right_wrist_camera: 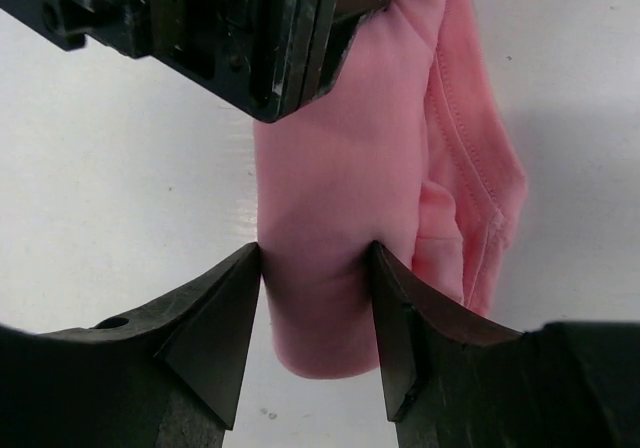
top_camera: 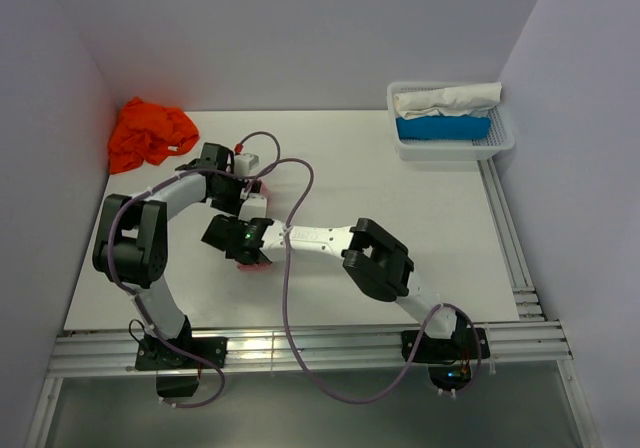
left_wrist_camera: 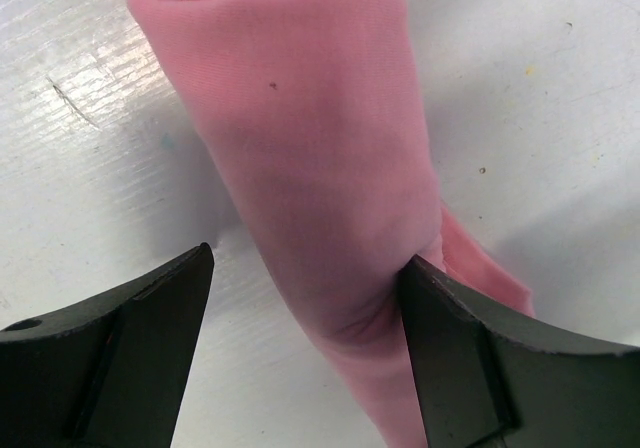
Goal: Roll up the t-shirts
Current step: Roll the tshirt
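The pink t-shirt (left_wrist_camera: 320, 168) lies rolled into a tight tube on the counter (top_camera: 400, 228), well left of the white basket (top_camera: 505, 143) and nearer the arm bases. My right hand (right_wrist_camera: 315, 253) pinches it near one end, both fingers pressed to the cloth. My left hand (left_wrist_camera: 308, 260) straddles it released, one finger touching, the other apart. I judge this roll about done; next comes more work on it where it lies. The orange t-shirt (top_camera: 150, 133) sits crumpled, far left of the basket. I can read no writing anywhere.
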Available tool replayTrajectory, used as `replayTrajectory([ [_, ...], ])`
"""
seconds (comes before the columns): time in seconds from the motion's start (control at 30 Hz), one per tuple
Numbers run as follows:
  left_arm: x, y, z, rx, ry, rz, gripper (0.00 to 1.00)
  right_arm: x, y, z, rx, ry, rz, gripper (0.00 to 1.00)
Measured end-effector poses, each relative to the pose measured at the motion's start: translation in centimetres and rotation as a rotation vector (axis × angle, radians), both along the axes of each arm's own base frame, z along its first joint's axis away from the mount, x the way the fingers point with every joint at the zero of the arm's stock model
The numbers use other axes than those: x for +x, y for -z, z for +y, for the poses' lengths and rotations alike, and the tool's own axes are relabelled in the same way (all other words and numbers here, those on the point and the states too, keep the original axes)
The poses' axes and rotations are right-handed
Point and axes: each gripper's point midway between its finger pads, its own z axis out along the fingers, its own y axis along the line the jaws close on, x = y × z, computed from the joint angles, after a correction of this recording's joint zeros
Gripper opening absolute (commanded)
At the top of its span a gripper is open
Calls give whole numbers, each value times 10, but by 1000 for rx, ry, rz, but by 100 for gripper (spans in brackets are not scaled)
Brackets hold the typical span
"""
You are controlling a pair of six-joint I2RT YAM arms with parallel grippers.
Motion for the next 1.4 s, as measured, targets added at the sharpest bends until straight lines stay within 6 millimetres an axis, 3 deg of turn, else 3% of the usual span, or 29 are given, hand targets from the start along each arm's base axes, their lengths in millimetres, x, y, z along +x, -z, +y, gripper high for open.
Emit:
replayTrajectory([
  [0.07,0,-1,-1,-5,4,6,82,0,4,0,-12,0,6,55],
  [0.3,1,-9,-7,-29,18,26,84,0,12,-4,-17,8,29,36],
  [0.4,5,-17,-11,-46,25,18,84,0,13,-5,23,6,38,33],
  [0.6,18,-39,-11,-83,23,-16,83,0,12,-9,171,-10,81,32],
  [0.87,24,-56,8,-83,-20,-59,77,4,11,-6,343,-25,121,32],
  [1.17,10,-27,18,-38,-36,-20,73,5,10,-4,450,-25,137,33],
  [1.4,13,-8,18,-15,-34,-17,72,5,9,-3,523,-23,149,41],
])
